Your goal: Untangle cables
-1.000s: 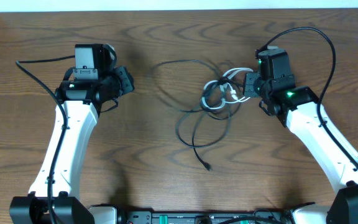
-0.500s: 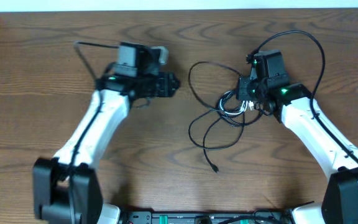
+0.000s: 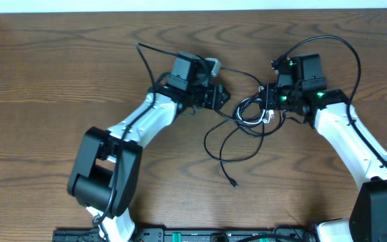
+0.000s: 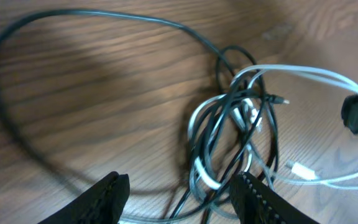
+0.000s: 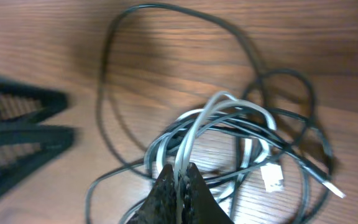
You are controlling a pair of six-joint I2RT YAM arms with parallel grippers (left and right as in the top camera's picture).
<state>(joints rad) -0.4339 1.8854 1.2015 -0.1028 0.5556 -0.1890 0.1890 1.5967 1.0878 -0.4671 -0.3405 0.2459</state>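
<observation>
A tangle of thin black cables [image 3: 237, 131] with a white cable [image 3: 255, 111] lies on the table between my arms. In the right wrist view my right gripper [image 5: 179, 180] is shut on a loop of the white cable [image 5: 229, 106], lifted above the black loops [image 5: 166, 81]. In the overhead view the right gripper [image 3: 269, 102] is at the tangle's right edge. My left gripper [image 3: 222, 97] is open and empty just left of the tangle. Its fingers [image 4: 179, 199] straddle the knot of black and white cable [image 4: 229, 124] in the left wrist view.
A loose black plug end [image 3: 233, 183] lies toward the front of the wooden table [image 3: 46, 101]. Thicker black cords arc over each arm's wrist [image 3: 341, 47]. A white plug [image 5: 271, 176] shows in the tangle. The table's back edge meets a white wall.
My left arm has swung far right, from the left side of the table up to the tangle. My right gripper has stayed shut on the white cable and shifted the tangle slightly right.
</observation>
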